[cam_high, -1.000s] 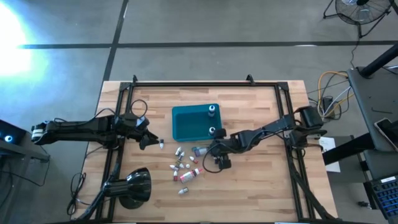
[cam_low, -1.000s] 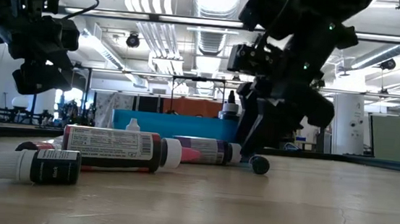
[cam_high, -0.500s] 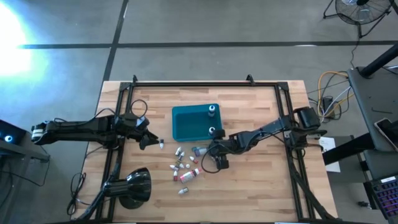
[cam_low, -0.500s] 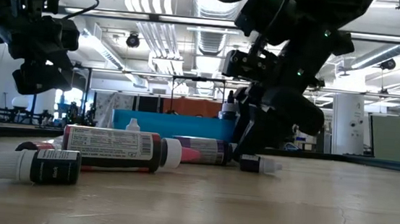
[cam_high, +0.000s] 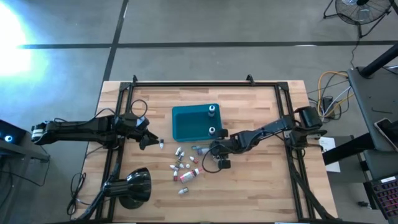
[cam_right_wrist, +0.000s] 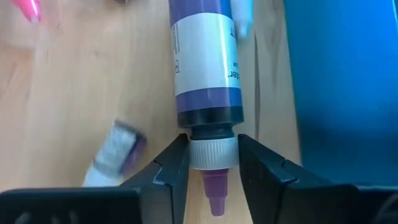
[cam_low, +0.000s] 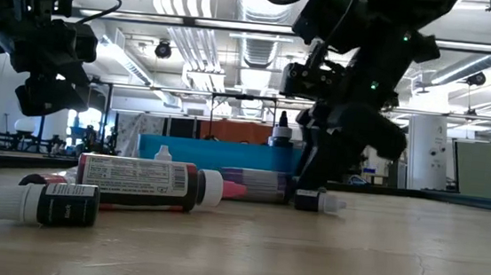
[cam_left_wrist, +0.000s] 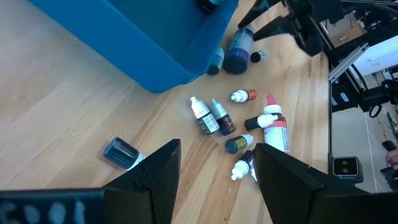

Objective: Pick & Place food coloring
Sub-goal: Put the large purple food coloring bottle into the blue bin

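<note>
Fingers on my left gripper [cam_high: 147,140] are partly open and hold nothing, waiting at the table's left side. Little food coloring bottles [cam_high: 185,168] lie in a heap just in front of the teal bin [cam_high: 194,122]. My right gripper [cam_right_wrist: 212,163] pinches the white cap of a purple bottle [cam_right_wrist: 204,59] lying beside the bin.
</note>
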